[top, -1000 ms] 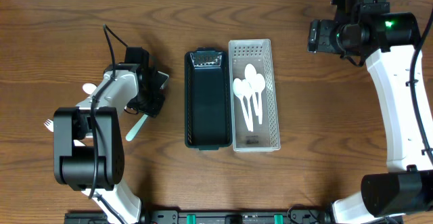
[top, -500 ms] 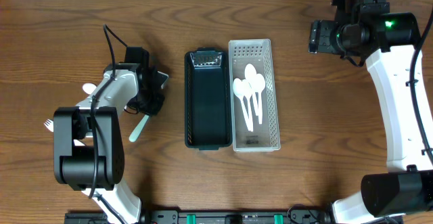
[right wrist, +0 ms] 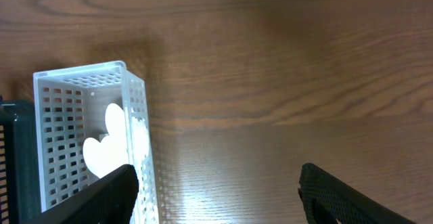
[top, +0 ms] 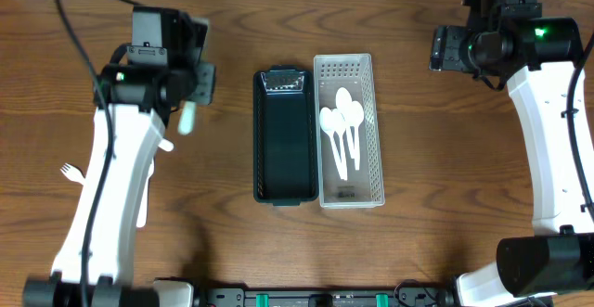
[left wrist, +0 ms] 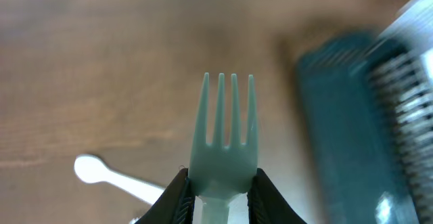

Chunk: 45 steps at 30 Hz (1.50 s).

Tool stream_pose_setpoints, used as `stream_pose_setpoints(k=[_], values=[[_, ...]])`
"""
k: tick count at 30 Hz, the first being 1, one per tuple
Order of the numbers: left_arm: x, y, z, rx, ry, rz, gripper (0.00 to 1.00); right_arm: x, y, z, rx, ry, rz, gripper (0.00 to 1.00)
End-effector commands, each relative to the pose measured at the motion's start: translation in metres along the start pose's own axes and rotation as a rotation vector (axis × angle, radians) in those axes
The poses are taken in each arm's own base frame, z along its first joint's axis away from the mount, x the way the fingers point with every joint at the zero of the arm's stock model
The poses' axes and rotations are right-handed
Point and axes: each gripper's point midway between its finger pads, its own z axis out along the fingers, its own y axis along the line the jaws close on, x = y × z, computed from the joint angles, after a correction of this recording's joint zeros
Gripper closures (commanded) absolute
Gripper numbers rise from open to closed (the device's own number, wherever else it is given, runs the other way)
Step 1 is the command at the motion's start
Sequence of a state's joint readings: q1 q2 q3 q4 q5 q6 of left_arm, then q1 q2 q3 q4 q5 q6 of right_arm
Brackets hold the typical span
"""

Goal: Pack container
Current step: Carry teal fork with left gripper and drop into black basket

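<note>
My left gripper point(top: 188, 103) is shut on a pale green plastic fork point(left wrist: 224, 135), held above the table left of the dark green bin point(top: 283, 135); the fork also shows in the overhead view point(top: 187, 119). The dark bin point(left wrist: 352, 122) shows blurred in the left wrist view. A white perforated bin point(top: 349, 131) beside it holds four white spoons point(top: 342, 131). My right gripper point(right wrist: 216, 197) is open and empty, high at the back right, just right of the white bin point(right wrist: 88, 143).
A white fork point(top: 72, 172) lies on the table at the left, partly under my left arm. A white spoon point(left wrist: 108, 176) lies on the wood below the held fork. The table's far edge runs along the top.
My left arm has lifted the green fork off the table and risen up and back. The right arm has hardly moved.
</note>
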State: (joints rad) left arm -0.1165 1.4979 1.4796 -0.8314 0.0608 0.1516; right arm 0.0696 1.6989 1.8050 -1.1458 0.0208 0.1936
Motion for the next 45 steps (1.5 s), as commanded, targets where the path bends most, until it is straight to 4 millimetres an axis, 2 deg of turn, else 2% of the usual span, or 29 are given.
stream_pose_setpoints(k=[1,3,6,11,17,22,25,26,28,30,33,36,38,41,42,45], values=[[-0.012,-0.031,-0.014,0.053,-0.043,-0.222,0.94,-0.002,-0.005,0.002,0.013,-0.003,-0.005,0.2],[-0.012,-0.054,-0.013,0.09,-0.035,-0.308,0.94,-0.002,-0.005,0.002,0.013,-0.003,-0.004,0.2],[-0.005,-0.082,-0.001,0.123,0.016,-0.345,0.94,-0.002,-0.006,0.002,0.015,-0.003,-0.002,0.2],[0.018,-0.116,0.043,0.127,0.152,-0.295,0.94,-0.002,-0.006,0.002,0.015,-0.002,-0.002,0.2],[0.063,-0.128,0.111,0.059,0.354,-0.344,0.94,-0.001,-0.006,0.002,0.015,0.001,-0.002,0.21],[0.095,-0.129,0.148,0.017,0.469,-0.328,0.91,-0.001,-0.006,0.002,0.016,0.003,-0.002,0.2],[0.102,-0.129,0.156,0.014,0.491,-0.304,0.7,-0.001,-0.006,0.002,0.016,0.001,-0.002,0.2],[0.101,-0.129,0.156,0.02,0.486,-0.288,0.67,-0.001,-0.006,0.002,0.016,0.001,-0.002,0.2],[0.094,-0.13,0.154,0.042,0.459,-0.23,0.59,-0.001,-0.007,0.002,0.016,0.001,-0.002,0.2],[0.079,-0.131,0.147,0.072,0.414,-0.153,0.43,-0.001,-0.007,0.002,0.017,0.0,-0.002,0.2],[0.048,-0.132,0.125,0.114,0.321,-0.041,0.41,-0.002,-0.007,0.002,0.016,-0.004,-0.006,0.2],[0.013,-0.12,0.089,0.084,0.202,-0.019,0.32,-0.002,-0.009,0.002,0.025,-0.003,-0.003,0.2],[-0.009,-0.101,0.061,0.019,0.106,-0.035,0.24,-0.001,-0.011,0.002,0.028,0.001,0.001,0.2],[-0.033,-0.058,0.018,-0.091,-0.024,-0.101,0.15,0.0,-0.017,0.002,0.036,0.01,0.012,0.19],[-0.038,-0.036,0.001,-0.132,-0.066,-0.151,0.11,0.001,-0.019,0.002,0.039,0.014,0.017,0.2],[-0.038,0.021,-0.028,-0.209,-0.119,-0.328,0.06,0.004,-0.025,0.002,0.048,0.028,0.027,0.19]])
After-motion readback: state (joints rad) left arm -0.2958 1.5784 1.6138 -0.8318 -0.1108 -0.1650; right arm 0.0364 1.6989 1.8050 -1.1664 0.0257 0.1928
